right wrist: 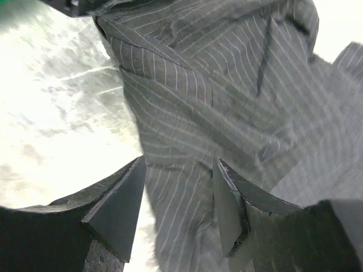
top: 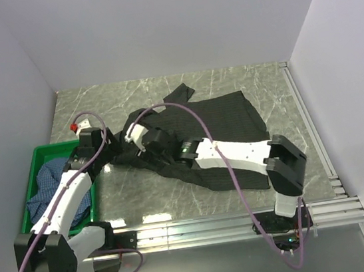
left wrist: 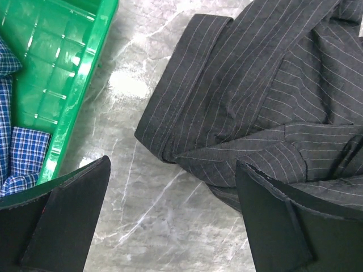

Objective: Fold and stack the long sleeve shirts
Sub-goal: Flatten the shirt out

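Note:
The black pinstriped shirt (top: 223,120) lies crumpled and partly spread in the middle of the table. Its folded sleeve end (left wrist: 187,96) shows in the left wrist view. My left gripper (left wrist: 173,170) is open and empty over bare table, its right finger (left wrist: 278,209) at the sleeve's edge; in the top view it (top: 105,151) is just right of the crate. My right gripper (right wrist: 178,164) is open, its fingers either side of a fold at the shirt's left edge (right wrist: 181,130); in the top view it (top: 130,137) is on the shirt's left side. The blue checked shirt (top: 51,183) lies bunched in the crate (left wrist: 25,147).
A green plastic crate (top: 40,153) stands at the table's left near corner, its rim (left wrist: 85,73) close to my left gripper. The table is grey marble (top: 129,196). White walls close in the left, back and right. A metal rail (top: 234,223) runs along the near edge.

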You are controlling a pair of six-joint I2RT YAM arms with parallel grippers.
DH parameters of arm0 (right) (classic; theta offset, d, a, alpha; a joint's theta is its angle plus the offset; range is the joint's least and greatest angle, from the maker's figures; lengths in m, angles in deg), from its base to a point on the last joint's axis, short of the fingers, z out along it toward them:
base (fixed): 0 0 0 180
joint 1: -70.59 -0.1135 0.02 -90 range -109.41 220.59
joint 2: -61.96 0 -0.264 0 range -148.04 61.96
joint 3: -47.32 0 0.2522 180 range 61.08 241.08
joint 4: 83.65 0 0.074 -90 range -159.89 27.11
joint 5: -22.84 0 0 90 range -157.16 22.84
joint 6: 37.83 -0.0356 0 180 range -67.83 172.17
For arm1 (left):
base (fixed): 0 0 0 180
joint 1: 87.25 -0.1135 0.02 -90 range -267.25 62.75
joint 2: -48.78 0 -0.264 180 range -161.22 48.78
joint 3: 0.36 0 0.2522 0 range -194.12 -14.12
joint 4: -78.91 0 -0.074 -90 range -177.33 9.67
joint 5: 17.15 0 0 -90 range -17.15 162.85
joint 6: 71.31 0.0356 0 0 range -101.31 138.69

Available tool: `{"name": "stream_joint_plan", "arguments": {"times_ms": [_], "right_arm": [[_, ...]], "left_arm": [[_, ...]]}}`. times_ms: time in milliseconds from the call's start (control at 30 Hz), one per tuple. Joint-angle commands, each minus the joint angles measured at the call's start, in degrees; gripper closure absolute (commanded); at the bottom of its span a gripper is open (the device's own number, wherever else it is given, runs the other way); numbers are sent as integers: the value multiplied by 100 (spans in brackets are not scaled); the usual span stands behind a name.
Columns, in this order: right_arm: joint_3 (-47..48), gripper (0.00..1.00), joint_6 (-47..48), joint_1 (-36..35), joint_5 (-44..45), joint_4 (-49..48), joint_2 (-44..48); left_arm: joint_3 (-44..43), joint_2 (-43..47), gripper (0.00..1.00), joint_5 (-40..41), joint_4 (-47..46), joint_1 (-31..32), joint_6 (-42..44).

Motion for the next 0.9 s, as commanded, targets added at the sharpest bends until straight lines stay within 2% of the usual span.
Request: {"name": "stream_joint_plan", "arguments": {"times_ms": [0, 400, 700, 867], "right_arm": [[391, 42, 941, -102, 358, -90, -433], [515, 43, 1645, -454, 1051, -582, -1470], [348, 46, 1970, -463, 1527, -1241, -1699], [444, 48, 2005, -463, 1528, -1268, -1858]], "left_arm": [[-254, 15, 2, -183, -38, -124, -69], [-263, -55, 2, -60, 32, -396, -166], [-263, -56, 3, -104, 14, -449, -166], [-263, -64, 3, -104, 14, -449, -157]]}}
